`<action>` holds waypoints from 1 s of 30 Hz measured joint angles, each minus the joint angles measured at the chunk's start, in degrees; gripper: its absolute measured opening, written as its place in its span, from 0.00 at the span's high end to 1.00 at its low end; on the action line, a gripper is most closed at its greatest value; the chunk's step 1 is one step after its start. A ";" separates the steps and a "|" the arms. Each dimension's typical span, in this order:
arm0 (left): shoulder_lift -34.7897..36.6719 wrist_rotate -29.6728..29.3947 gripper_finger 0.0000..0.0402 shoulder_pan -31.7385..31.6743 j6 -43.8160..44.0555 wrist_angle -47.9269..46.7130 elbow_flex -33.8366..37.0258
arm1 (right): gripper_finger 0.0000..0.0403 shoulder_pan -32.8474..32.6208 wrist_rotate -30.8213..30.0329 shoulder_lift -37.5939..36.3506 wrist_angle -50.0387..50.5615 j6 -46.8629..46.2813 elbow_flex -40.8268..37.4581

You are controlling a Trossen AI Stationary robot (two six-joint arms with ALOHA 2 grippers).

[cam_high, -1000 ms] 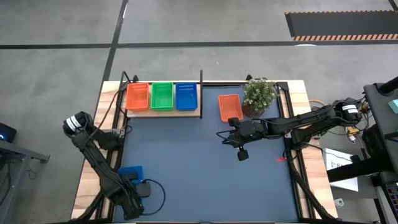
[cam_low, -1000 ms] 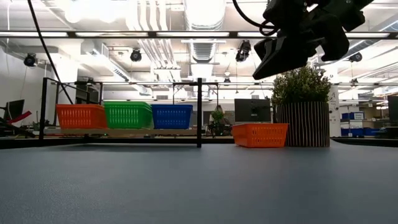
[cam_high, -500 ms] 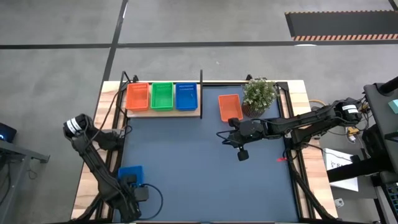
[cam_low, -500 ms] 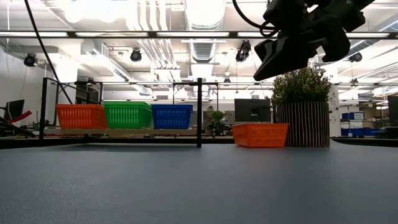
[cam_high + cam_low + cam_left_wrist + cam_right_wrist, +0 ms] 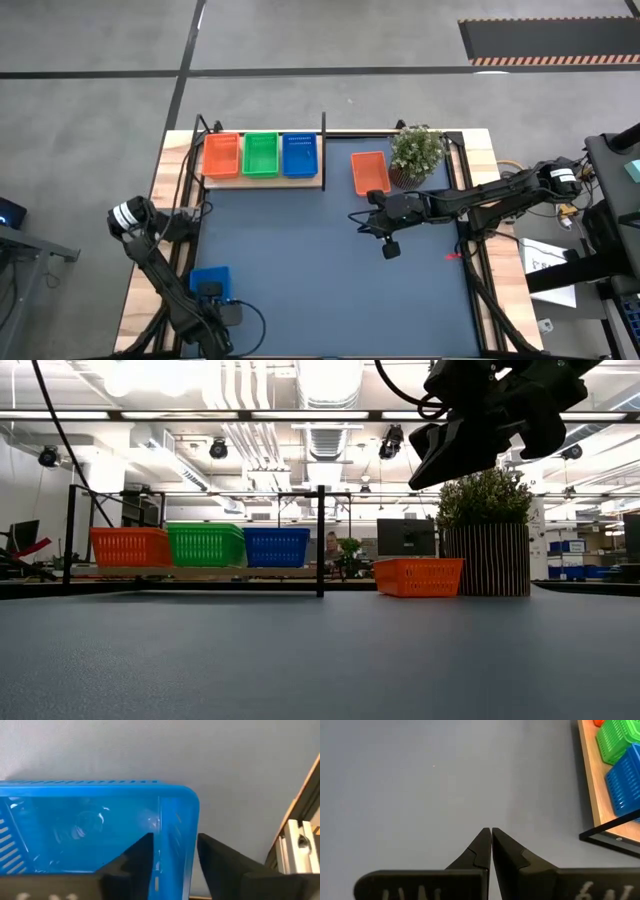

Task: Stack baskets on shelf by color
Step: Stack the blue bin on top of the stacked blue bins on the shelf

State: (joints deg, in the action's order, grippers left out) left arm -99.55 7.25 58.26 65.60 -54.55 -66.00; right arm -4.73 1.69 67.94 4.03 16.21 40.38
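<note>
On the wooden shelf (image 5: 262, 181) at the far left stand red-orange (image 5: 221, 155), green (image 5: 261, 154) and blue (image 5: 299, 154) baskets side by side. A loose red-orange basket (image 5: 369, 172) rests on the mat beside the plant. A loose blue basket (image 5: 210, 279) is at the near left, and my left gripper (image 5: 175, 837) is closing on it. My right gripper (image 5: 366, 222) is shut and empty, high above the mat just near of the loose red-orange basket. My left gripper is around the blue basket's wall (image 5: 177, 827) close to a corner, one finger (image 5: 141, 854) inside the basket and one (image 5: 216, 856) outside. The fingers come from the table's near side. The basket still rests on the mat.
A potted plant (image 5: 417, 152) stands at the far right next to the loose red-orange basket. A thin black post (image 5: 323, 150) rises at the shelf's right end. The dark blue-grey mat (image 5: 330, 290) is bare in its middle and near right.
My left arm's upper joint has swung toward the table's near edge. The blue basket stays at about the same spot.
</note>
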 joint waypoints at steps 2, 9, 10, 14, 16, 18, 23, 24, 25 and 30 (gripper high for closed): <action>-0.37 0.01 0.73 0.00 0.01 0.02 0.00 | 0.98 -0.01 0.02 0.00 0.00 0.02 0.00; 0.47 0.00 0.98 -0.31 0.04 -0.31 0.00 | 0.98 0.00 0.00 0.00 0.09 0.02 0.00; 0.57 0.02 0.98 -0.46 0.04 -0.40 0.00 | 0.98 -0.01 0.00 0.00 0.13 0.03 0.00; 0.61 0.10 1.00 -1.74 0.04 -0.66 -0.77 | 0.98 0.00 0.00 0.00 0.17 0.04 0.00; 0.61 0.22 1.00 -3.08 -0.05 -1.17 -1.76 | 0.98 -0.01 0.00 -0.01 0.20 0.04 0.00; 0.66 0.22 1.00 -4.94 -0.36 -3.01 -3.35 | 0.98 0.00 0.00 0.00 0.22 0.04 0.00; 0.68 0.17 1.00 -10.90 -1.32 -11.03 -8.89 | 0.98 0.00 -0.02 0.00 0.40 0.05 0.00; 0.68 0.07 1.00 -12.16 -2.28 -12.51 -10.21 | 0.98 0.00 -0.02 -0.01 0.48 0.07 0.00; 0.68 -0.15 1.00 -13.32 -3.52 -14.21 -11.61 | 0.98 0.00 -0.02 0.00 0.62 0.05 0.00; 0.68 -1.21 1.00 -18.76 -10.69 -21.47 -18.17 | 0.98 0.00 -0.04 0.00 2.39 0.03 -0.02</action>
State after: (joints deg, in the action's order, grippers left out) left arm -98.87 6.04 39.50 54.91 -76.02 -84.17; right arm -4.73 1.65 67.94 6.42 16.23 40.36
